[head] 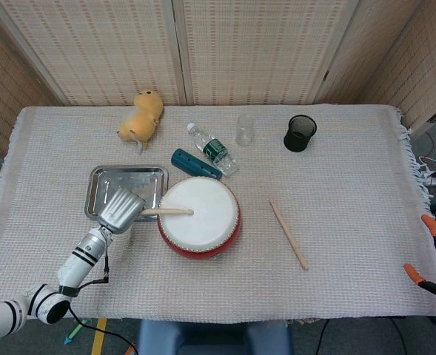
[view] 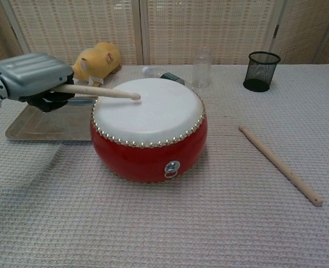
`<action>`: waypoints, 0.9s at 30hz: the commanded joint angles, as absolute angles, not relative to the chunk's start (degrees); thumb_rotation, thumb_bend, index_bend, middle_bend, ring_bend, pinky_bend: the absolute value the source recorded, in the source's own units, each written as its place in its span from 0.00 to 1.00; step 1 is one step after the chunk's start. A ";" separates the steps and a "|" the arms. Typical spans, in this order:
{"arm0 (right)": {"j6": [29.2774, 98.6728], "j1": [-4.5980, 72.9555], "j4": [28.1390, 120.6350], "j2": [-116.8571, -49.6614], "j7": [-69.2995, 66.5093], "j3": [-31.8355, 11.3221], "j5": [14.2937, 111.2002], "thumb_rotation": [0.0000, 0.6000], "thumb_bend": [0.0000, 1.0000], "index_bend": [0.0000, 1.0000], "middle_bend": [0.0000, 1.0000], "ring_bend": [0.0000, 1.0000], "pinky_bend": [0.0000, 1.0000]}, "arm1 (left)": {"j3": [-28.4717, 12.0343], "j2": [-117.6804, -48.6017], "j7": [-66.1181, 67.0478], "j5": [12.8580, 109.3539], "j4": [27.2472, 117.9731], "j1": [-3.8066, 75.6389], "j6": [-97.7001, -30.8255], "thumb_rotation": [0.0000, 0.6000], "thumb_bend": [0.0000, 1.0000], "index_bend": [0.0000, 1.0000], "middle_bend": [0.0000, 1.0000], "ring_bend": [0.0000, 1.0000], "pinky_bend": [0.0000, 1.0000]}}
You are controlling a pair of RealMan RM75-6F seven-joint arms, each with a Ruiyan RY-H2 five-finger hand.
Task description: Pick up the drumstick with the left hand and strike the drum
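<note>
A red drum (head: 199, 217) (view: 148, 127) with a white skin stands in the middle of the table. My left hand (head: 120, 211) (view: 34, 77) is just left of the drum and grips a wooden drumstick (head: 166, 212) (view: 97, 92). The stick reaches over the drum's left rim, its tip on or just above the skin. A second drumstick (head: 288, 233) (view: 279, 164) lies loose on the cloth to the right of the drum. My right hand is out of the chest view; only its orange fingers and part of the hand show at the right edge of the head view.
A metal tray (head: 99, 185) (view: 27, 125) lies behind my left hand. At the back stand a yellow plush toy (head: 142, 115), a water bottle (head: 213, 149), a teal cylinder (head: 195, 163), a clear cup (head: 245, 129) and a black mesh cup (head: 300, 133).
</note>
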State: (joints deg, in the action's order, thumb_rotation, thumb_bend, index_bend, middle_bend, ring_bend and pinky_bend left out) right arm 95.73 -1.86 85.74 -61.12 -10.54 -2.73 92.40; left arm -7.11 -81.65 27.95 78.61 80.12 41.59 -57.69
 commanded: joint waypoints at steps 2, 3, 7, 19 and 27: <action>95.84 -1.88 85.68 -61.14 -10.66 -2.74 92.44 1.00 0.20 0.02 0.14 0.00 0.07 | -8.05 -81.85 25.53 76.42 82.50 41.31 -58.09 1.00 0.61 1.00 1.00 0.95 1.00; 95.87 -1.91 85.61 -61.17 -10.68 -2.72 92.44 1.00 0.20 0.02 0.14 0.00 0.07 | -9.09 -81.55 23.01 75.71 83.90 40.82 -59.08 1.00 0.61 1.00 1.00 0.95 1.00; 96.03 -2.07 85.54 -61.18 -10.78 -2.69 92.36 1.00 0.20 0.02 0.14 0.00 0.07 | -10.92 -80.08 17.46 75.10 86.30 40.06 -60.64 1.00 0.61 1.00 1.00 0.95 1.00; 95.86 -2.08 85.36 -61.25 -10.91 -2.64 92.23 1.00 0.20 0.02 0.14 0.00 0.07 | -6.21 -82.51 31.81 78.55 78.76 43.18 -57.28 1.00 0.61 1.00 1.00 0.94 1.00; 96.05 -2.36 85.36 -61.32 -10.93 -2.59 92.04 1.00 0.20 0.02 0.14 0.00 0.07 | -11.54 -79.87 18.03 75.28 85.47 40.89 -61.46 1.00 0.61 1.00 1.00 0.94 1.00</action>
State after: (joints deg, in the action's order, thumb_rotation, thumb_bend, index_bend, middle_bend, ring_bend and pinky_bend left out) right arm 96.05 -2.36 85.36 -61.31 -10.92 -2.59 92.05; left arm -9.42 -81.38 23.74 76.18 82.88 41.64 -59.79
